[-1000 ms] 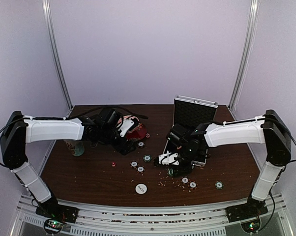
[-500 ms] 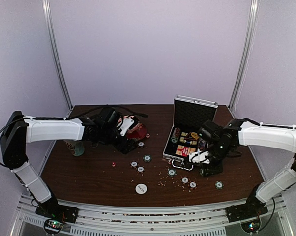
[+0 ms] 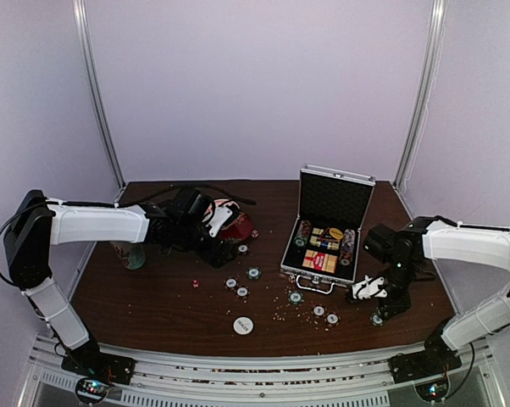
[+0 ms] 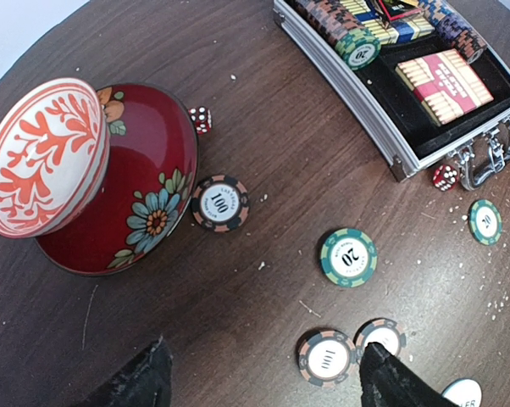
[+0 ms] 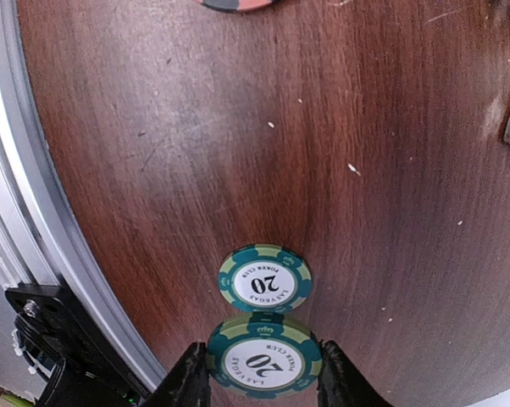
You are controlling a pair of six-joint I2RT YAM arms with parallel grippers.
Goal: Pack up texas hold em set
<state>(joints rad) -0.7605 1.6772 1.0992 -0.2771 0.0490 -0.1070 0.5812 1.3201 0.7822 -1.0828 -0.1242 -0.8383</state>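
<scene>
left wrist view showed the left pincer (image 4: 268, 381) spread open and empty over the tabletop (image 4: 263, 110). below it were at least five loose poker chips (image 4: 347, 257), two red dice (image 4: 200, 119) and one bowl (image 4: 43, 157) on its saucer (image 4: 145, 212). the briefcase (image 4: 357, 110) lay open at the right, holding two card packs (image 4: 444, 80) beside rows of chips. the right pincer (image 5: 259, 377) was clamped on one green 20 chip (image 5: 263, 356), just above a second green chip (image 5: 265, 278) lying flat. from overhead, perhaps eight chips lay loose, the grain leaving that unsure, plus one white disc (image 3: 243, 324).
</scene>
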